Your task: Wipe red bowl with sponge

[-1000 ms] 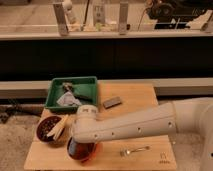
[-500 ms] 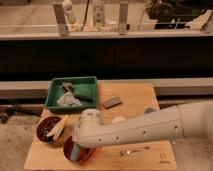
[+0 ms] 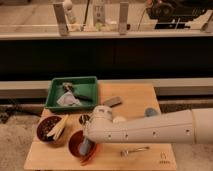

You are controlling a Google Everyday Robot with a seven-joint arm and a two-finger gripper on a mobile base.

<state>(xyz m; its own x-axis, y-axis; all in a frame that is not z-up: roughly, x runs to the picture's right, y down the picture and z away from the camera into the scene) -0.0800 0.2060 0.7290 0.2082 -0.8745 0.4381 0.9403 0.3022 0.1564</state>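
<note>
Gripper (image 3: 87, 142) over red bowl (image 3: 74, 143), hold unclear | bowl round, dark inside | light-blue sponge (image 3: 85, 148) in it

Cream-white arm (image 3: 145, 131); its jaws are above the orange-red bowl (image 3: 75, 143) with a pale-blue sponge (image 3: 85, 146). Left of them a maroon bowl (image 3: 39, 131); behind, a green tray (image 3: 72, 108); tan bench (image 3: 137, 96).
</note>
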